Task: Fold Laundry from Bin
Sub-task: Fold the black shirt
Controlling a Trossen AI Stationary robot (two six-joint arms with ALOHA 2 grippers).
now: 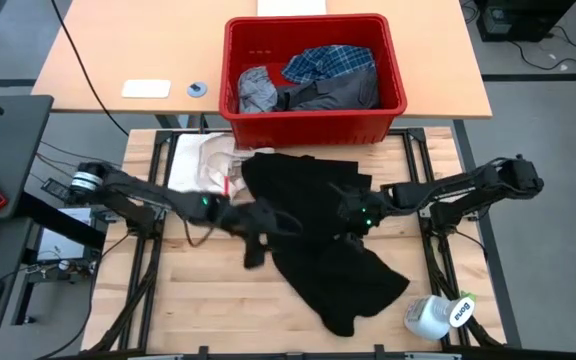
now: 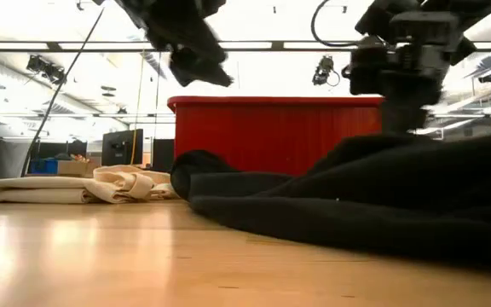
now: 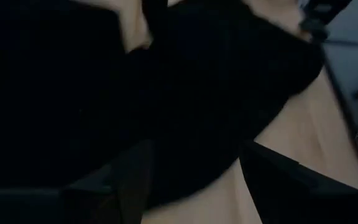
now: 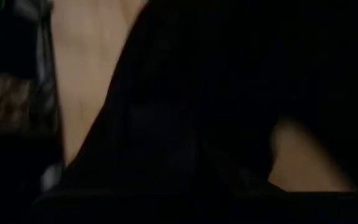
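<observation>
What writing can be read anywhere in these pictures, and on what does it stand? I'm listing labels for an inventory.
"Bona": on the white top of the white bottle lying at the table's near right corner, high view.
Smaller print on that bottle: too small to read.
Round disc and white pad on the far desk: no marks can be made out.
Red bin, black garment, cream cloth: no text visible.

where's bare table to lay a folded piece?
Bare wood: the near-left corner, in front of the left claw and left of the black garment; a smaller strip between the garment and the white bottle. Crowded: mid-table under the garment, and by the red bin where the cream cloth lies.
</observation>
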